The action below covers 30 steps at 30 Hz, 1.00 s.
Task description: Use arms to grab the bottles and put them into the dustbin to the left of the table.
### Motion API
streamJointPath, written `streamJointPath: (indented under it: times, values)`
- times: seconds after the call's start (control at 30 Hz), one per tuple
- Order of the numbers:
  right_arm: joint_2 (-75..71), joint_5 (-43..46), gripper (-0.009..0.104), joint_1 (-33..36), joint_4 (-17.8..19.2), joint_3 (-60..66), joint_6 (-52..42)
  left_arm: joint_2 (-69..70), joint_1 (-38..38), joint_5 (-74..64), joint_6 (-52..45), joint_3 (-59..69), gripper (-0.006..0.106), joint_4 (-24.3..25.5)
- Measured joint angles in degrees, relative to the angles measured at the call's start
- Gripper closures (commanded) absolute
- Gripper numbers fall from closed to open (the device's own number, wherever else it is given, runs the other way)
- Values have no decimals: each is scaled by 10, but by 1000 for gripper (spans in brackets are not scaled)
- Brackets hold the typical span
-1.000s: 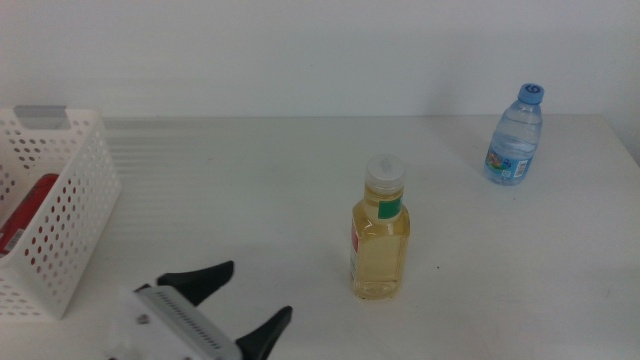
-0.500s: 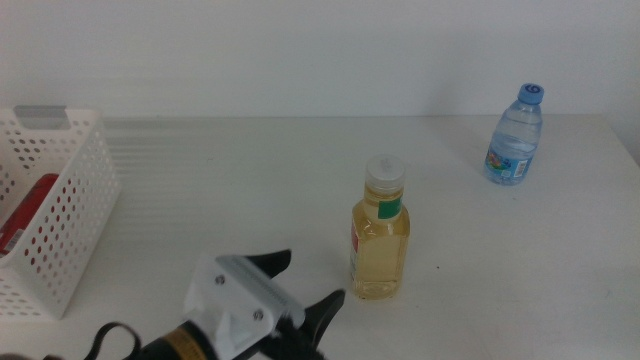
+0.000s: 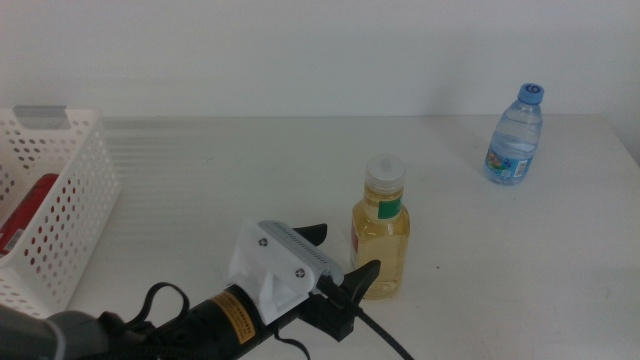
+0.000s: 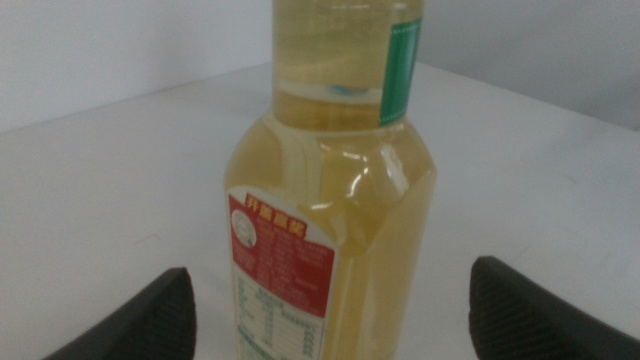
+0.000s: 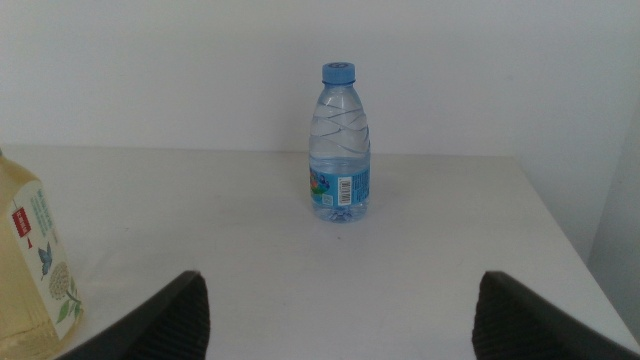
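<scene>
The yellow-liquid bottle with a white cap stands upright mid-table. My left gripper is open right beside it on its left, jaws just short of its base. The left wrist view shows that bottle close up, between the spread jaws. A small clear water bottle with a blue cap stands at the far right; the right wrist view shows it upright ahead of my open right gripper, which is out of the middle view. The white dustbin at the left edge holds a red can.
The table's right edge runs to the right of the water bottle. In the right wrist view the yellow bottle stands off to one side. A black cable loops along my left arm near the front edge.
My left gripper has moved right and forward across the table, from near the dustbin up to the yellow bottle. Its jaws stay open. The bottles have not moved.
</scene>
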<state>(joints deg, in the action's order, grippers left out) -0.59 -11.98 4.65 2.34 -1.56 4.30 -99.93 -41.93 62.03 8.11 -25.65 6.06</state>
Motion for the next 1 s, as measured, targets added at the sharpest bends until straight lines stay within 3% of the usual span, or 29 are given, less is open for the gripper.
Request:
streamJointPath:
  times: [0.5, 0.83, 1.0]
  values:
    - [0, 0, 22, 0, 0, 0, 0, -54, 3, -8, 12, -46, 10, 14]
    - [0, 0, 22, 0, 0, 0, 0, -79, 61, -25, 83, -92, 10, 156]
    - [0, 0, 22, 0, 0, 0, 0, -107, 68, -26, 90, -120, 10, 183]
